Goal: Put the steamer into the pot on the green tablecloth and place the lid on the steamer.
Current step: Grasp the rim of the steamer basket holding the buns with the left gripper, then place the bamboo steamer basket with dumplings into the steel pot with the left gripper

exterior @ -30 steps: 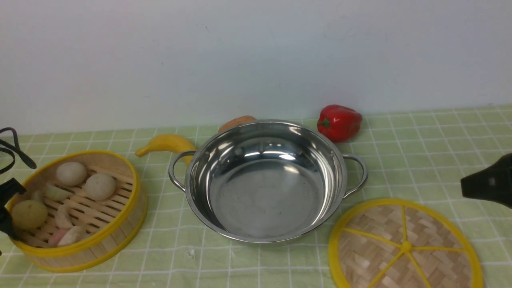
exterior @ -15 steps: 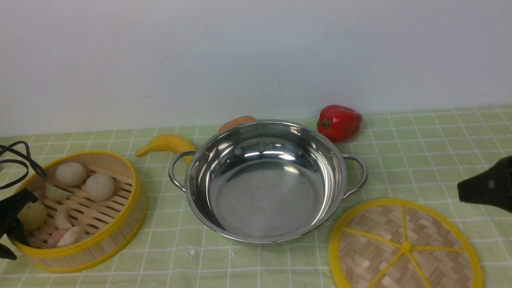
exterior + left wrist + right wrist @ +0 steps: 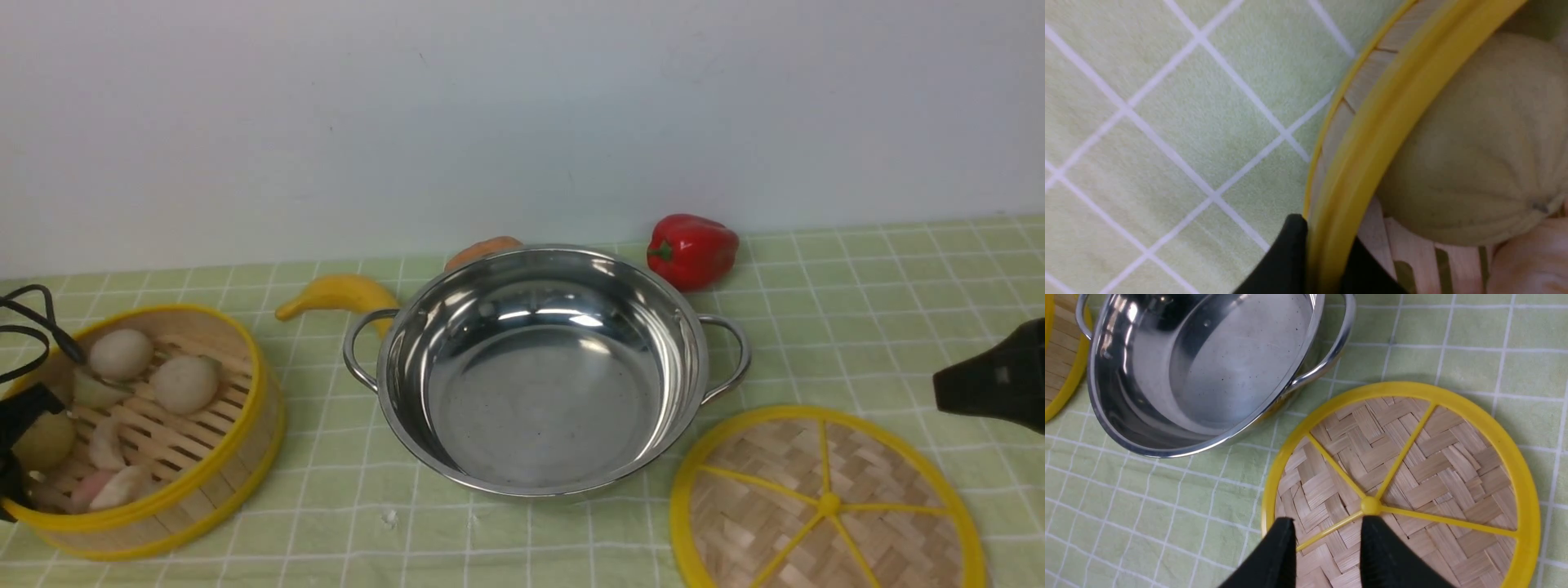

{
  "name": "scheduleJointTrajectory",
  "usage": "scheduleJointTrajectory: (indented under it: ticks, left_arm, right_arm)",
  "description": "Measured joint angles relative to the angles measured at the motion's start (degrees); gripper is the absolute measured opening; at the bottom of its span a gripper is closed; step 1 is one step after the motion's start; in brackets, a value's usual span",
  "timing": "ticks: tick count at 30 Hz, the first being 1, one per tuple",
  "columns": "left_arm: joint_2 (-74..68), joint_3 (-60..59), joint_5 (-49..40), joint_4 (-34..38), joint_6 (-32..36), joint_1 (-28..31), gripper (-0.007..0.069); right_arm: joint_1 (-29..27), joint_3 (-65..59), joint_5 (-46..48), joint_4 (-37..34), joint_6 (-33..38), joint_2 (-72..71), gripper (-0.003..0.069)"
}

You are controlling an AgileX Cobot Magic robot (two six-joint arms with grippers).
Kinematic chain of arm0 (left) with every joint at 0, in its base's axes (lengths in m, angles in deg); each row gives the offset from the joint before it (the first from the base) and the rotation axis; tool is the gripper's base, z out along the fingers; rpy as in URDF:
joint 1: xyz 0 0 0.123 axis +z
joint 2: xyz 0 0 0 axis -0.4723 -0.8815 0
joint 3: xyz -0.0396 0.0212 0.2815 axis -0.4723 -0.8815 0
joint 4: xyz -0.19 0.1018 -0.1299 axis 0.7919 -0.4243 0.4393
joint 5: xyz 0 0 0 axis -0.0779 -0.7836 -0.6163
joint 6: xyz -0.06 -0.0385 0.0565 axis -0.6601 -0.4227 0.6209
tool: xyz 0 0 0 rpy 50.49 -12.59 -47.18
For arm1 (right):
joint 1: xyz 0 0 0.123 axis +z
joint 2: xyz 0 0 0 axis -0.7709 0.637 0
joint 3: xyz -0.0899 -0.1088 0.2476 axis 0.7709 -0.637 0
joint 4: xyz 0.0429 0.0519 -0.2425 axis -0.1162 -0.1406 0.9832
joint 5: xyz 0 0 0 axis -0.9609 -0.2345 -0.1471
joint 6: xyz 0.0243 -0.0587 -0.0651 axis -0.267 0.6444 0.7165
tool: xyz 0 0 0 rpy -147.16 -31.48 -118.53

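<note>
I have my left gripper (image 3: 1327, 239) pinching the steamer (image 3: 220, 482) by its rim left of the pot (image 3: 522, 408), my right gripper (image 3: 1327, 535) spread above the lid (image 3: 1412, 469) near-right of the pot.

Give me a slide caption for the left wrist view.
Left gripper clamps the steamer by its yellow rim, one finger outside over the green tablecloth, one inside beside a pale bun.
</note>
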Motion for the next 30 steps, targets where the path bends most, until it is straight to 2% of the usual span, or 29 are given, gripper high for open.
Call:
scheduleJointTrajectory:
  ticks: [8, 12, 13, 14, 17, 18, 24, 30]
  left_arm:
    - [7.6, 9.8, -8.9, -1.4, 5.9, -0.1, 0.0029]
    - [8.6, 18.5, -15.9, 0.9, 11.5, -3.0, 0.0029]
    - [8.6, 21.6, -17.9, 2.3, 13.6, -5.8, 0.0029]
    - [8.6, 21.9, -17.9, 2.3, 13.9, -5.8, 0.0029]
    - [8.3, 27.2, -21.1, 3.3, 16.6, -14.3, 0.0029]
    - [7.6, 29.2, -22.2, 2.9, 17.0, -18.4, 0.0029]
    - [-1.6, 38.8, -25.9, -0.5, 17.9, -34.2, 0.0029]
    - [-13.7, 46.5, -25.8, -1.8, 19.2, -41.4, 0.0029]
  right_arm:
    - [0.0, 0.0, 0.2, 0.0, 0.0, 0.0, 0.0242]
    - [0.0, 0.0, 0.2, 0.0, 0.0, 0.0, 0.0242]
    - [0.0, 0.0, 0.4, 0.0, 0.0, 0.0, 0.0242]
    - [0.0, 0.0, 0.4, 0.0, 0.0, 0.0, 0.0242]
    - [0.0, 0.0, 1.1, 0.0, 0.0, 0.0, 0.0242]
    - [0.0, 0.0, 1.4, 0.0, 0.0, 0.0, 0.0242]
    - [0.0, 0.0, 2.8, 0.0, 0.0, 0.0, 0.0242]
    - [0.0, 0.0, 4.1, 0.0, 0.0, 0.0, 0.0242]
